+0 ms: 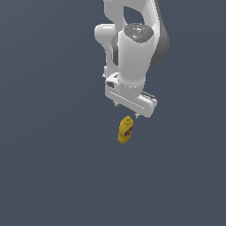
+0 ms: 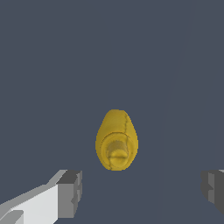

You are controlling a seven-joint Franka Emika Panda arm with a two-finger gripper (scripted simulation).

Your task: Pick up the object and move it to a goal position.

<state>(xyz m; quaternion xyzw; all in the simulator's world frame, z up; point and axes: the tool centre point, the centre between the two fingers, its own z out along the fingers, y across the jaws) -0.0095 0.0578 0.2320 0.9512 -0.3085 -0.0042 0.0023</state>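
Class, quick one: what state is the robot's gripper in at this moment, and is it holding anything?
Gripper: open, fingers spread wide, holding nothing; the mustard bottle stands upright below it, untouched.

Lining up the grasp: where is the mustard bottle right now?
In the exterior view the mustard bottle stands just below the open gripper, near the picture's centre. The wrist view shows its cap end-on, ungrasped.

bottle (image 2: pixel 116 140): yellow, seen cap-end on (label not visible)
gripper (image 2: pixel 142 188): fingers spread wide, nothing between them
contact: none; bottle clear of both fingers (image 2: pixel 70 192)
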